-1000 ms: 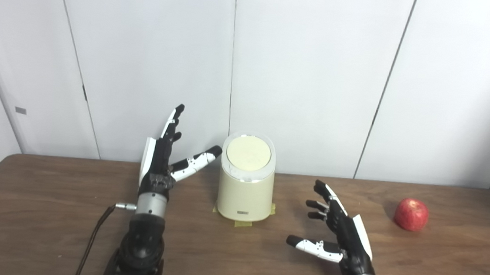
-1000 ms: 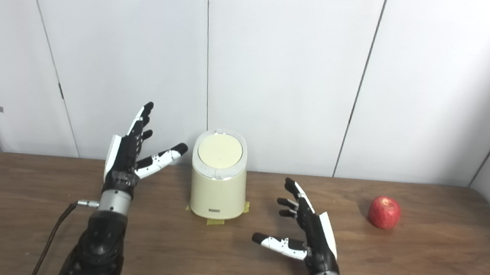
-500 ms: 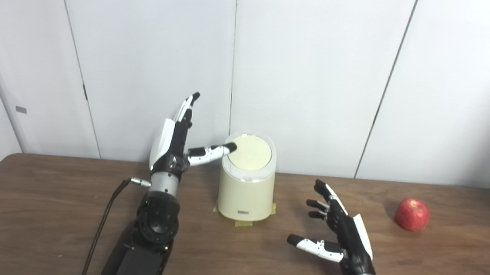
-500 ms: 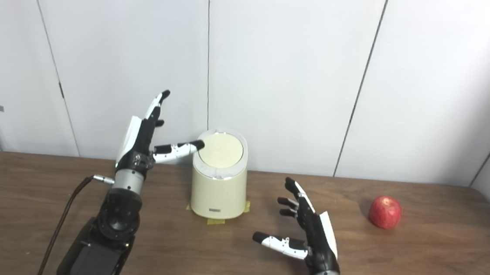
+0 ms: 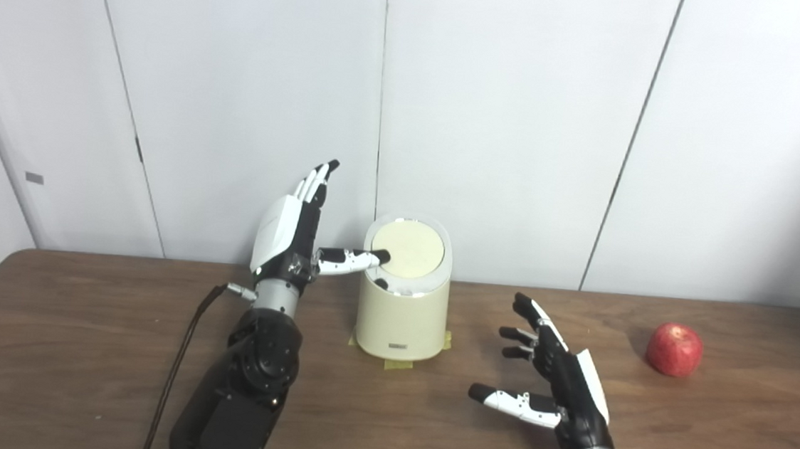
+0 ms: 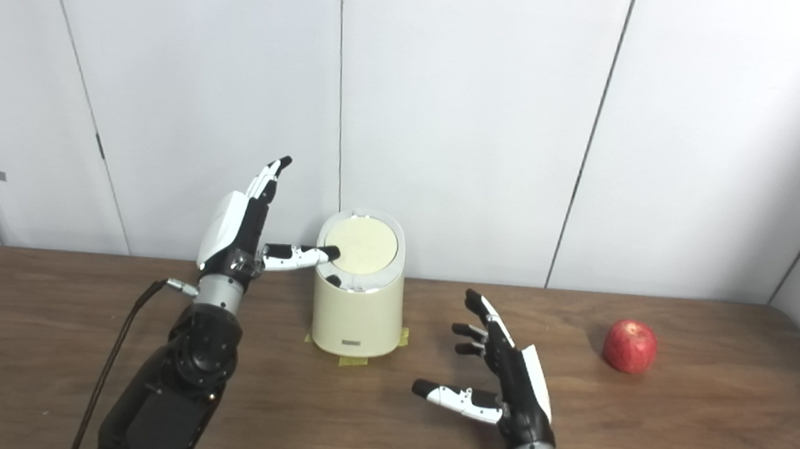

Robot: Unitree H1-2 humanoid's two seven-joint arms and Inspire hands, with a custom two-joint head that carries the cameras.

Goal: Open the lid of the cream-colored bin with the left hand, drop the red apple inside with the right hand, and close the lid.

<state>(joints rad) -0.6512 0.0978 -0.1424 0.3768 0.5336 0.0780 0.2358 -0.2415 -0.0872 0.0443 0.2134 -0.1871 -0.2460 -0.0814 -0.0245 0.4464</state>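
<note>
Left hand (image 5: 290,234) sits at 9 o'clock of the bin, raised to lid height. Fingers (image 5: 315,181) straight, pointing up toward the wall, spread apart from the thumb. Thumb (image 5: 351,257) stretched sideways toward 3 o'clock, tip over the left part of the lid (image 5: 407,249), looks like it's touching, can't confirm pressure. Hand is holding nothing. Black cable (image 5: 179,357) trails from the left wrist toward 6 o'clock across the table (image 5: 76,342).

Cream-colored bin (image 5: 402,310) stands upright at table centre, close to the white panel wall (image 5: 508,119). Lid is down, flat round top inside a pale rim. Yellow tape (image 5: 396,363) shows at the base, at 6 o'clock and at both lower corners.

Right hand (image 5: 562,391) is at 4 o'clock of the bin, well apart from it, low over the table. Fingers splayed, thumb out toward 9 o'clock, nothing in it. It's held up off the wood, not resting on it.

Red apple (image 5: 674,349) sits on the table at 3 o'clock of the bin, far right, beyond the right hand at about its 2 o'clock, not touched by anything.
</note>
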